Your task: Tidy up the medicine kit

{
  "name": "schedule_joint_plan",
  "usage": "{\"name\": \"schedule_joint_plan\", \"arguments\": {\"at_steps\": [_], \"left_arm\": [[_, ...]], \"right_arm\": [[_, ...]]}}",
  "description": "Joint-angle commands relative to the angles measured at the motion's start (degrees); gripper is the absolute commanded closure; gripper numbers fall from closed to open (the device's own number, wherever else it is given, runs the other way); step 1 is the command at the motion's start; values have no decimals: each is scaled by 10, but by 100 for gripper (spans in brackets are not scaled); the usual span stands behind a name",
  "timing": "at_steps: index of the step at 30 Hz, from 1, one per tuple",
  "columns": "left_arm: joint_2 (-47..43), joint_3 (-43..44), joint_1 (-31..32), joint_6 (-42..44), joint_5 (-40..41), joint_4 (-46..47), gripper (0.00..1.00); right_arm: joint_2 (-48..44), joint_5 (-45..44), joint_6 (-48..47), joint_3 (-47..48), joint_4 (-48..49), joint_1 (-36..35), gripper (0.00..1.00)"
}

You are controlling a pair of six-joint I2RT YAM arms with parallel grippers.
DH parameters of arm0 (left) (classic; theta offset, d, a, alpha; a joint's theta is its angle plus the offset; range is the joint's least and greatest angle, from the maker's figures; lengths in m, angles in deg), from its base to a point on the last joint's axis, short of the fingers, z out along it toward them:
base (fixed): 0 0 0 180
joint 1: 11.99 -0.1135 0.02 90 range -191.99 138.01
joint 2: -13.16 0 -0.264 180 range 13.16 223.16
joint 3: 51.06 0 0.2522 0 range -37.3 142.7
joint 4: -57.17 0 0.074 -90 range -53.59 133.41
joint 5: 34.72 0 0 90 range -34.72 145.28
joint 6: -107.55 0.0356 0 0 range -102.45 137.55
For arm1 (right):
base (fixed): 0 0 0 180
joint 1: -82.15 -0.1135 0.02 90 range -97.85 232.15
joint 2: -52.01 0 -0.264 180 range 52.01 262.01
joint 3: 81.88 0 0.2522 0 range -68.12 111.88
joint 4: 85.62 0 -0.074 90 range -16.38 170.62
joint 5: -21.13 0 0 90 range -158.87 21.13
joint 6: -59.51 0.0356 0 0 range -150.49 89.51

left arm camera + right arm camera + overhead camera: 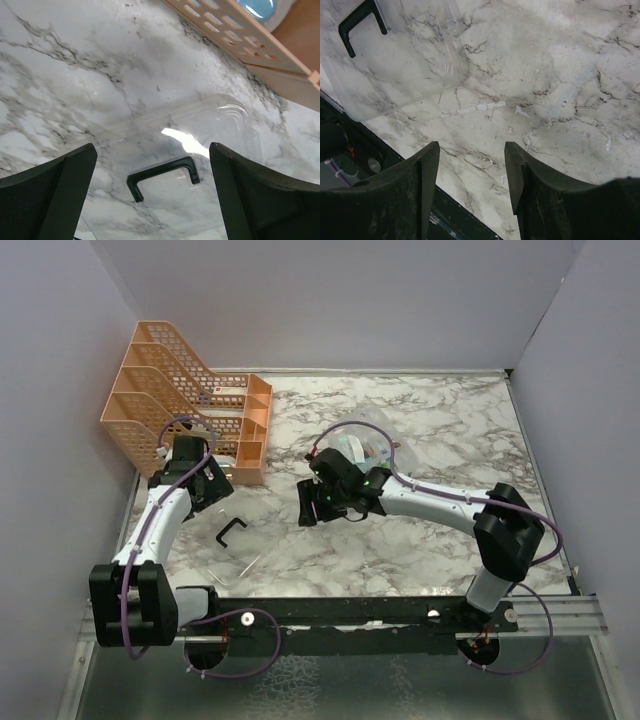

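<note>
A clear plastic lid (pixel 232 545) with a black handle (pixel 232 529) lies flat on the marble table at the front left. A clear kit box (pixel 365 443) with several small items inside sits at centre back, partly hidden by my right arm. My left gripper (pixel 215 490) is open and empty just above the lid, whose handle (pixel 162 175) shows between its fingers (pixel 152 150). My right gripper (pixel 308 505) is open and empty over bare marble (pixel 471 147), to the right of the lid (pixel 395 65) and its handle (pixel 360 20).
An orange mesh desk organiser (pixel 185 400) stands at the back left, and its wall (pixel 235 30) is close to the lid, with a blue and white item (pixel 260 7) inside. The table's black front rail (pixel 350 145) runs in front of my right gripper.
</note>
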Motion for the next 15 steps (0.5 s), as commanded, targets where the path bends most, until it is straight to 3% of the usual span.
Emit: {"name": "schedule_joint_plan", "arguments": {"at_steps": [1, 7, 15], "left_arm": [[-8, -35, -4, 61, 61, 56, 1], [-11, -98, -5, 52, -57, 119, 1], [16, -90, -5, 31, -207, 108, 1]], "right_arm": [[12, -61, 27, -12, 47, -40, 44], [15, -77, 68, -43, 92, -85, 42], [12, -62, 182, -90, 144, -109, 43]]}}
